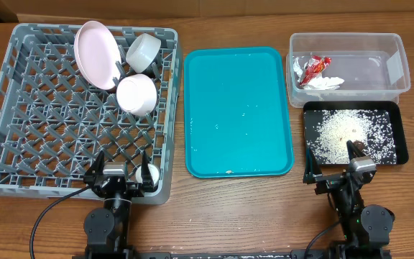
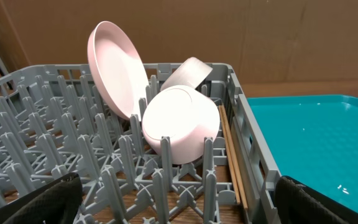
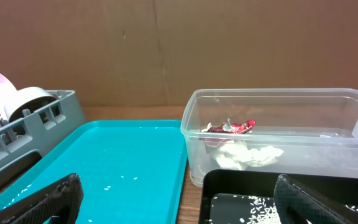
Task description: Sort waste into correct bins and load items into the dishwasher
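Observation:
The grey dish rack (image 1: pixel 20 129) holds a pink plate (image 1: pixel 95 54) on edge, a white bowl (image 1: pixel 136 94), a small white cup (image 1: pixel 143 50) and two chopsticks (image 2: pixel 232 155) along its right wall. The clear tub (image 1: pixel 394 72) holds the red-and-silver wrapper (image 1: pixel 313 69) and white tissue (image 1: pixel 327 84). The black tray (image 1: pixel 401 140) holds rice grains (image 1: pixel 340 133) and a small brown lump (image 1: pixel 351 131). My left gripper (image 1: pixel 121 173) is open and empty over the rack's near edge. My right gripper (image 1: pixel 333 165) is open and empty at the black tray's near edge.
A teal serving tray (image 1: pixel 237 108) lies between the rack and the bins, with a few stray rice grains on it. Brown cardboard stands behind the table. Both arm bases sit at the table's front edge.

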Tool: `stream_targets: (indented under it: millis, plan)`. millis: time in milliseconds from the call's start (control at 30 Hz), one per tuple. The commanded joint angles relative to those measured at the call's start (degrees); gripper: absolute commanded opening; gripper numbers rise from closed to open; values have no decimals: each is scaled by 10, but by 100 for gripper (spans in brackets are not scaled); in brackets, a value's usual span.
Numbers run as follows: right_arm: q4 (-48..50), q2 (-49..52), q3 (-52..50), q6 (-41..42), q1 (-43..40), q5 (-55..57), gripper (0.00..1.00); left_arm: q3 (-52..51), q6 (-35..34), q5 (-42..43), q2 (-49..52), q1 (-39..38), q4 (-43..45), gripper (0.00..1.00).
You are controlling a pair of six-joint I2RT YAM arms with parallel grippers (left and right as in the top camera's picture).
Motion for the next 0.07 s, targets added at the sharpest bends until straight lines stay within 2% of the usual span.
stream_targets:
  millis: [0,33]
  plan:
    - [3,-7,-6,-2,1,-4,100,-2,13,-5,-6,3,2,100]
    - [3,-7,-6,-2,1,-4,100,-2,13,-5,-6,3,2,100]
